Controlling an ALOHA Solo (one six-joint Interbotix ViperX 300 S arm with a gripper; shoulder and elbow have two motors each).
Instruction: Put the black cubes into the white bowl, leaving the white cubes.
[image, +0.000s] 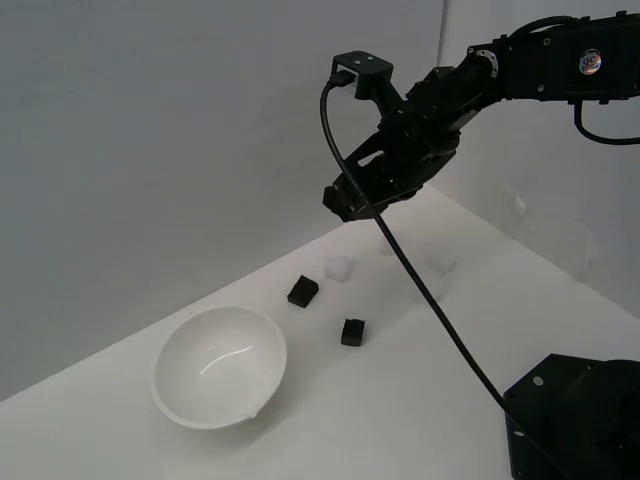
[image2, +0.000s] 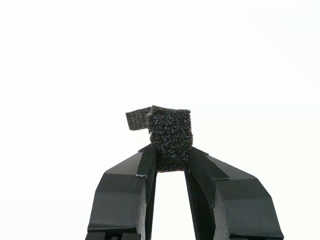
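Note:
My gripper (image: 339, 203) hangs in the air above the far part of the white table, shut on a black cube (image2: 171, 137) held between its fingertips. In the wrist view a second black cube (image2: 135, 120) shows partly behind the held one. Two black cubes lie on the table in the exterior view, one (image: 303, 291) nearer the back and one (image: 352, 332) nearer the front. The white bowl (image: 220, 368) stands empty toward the exterior view's left of them. A white cube (image: 338, 267) sits just beside the rear black cube. Other white cubes are too faint to tell.
The arm's black base (image: 575, 420) stands at the exterior view's lower right. A black cable (image: 420, 285) hangs from the wrist down to the base, crossing above the table. A grey wall rises behind the table's far edge.

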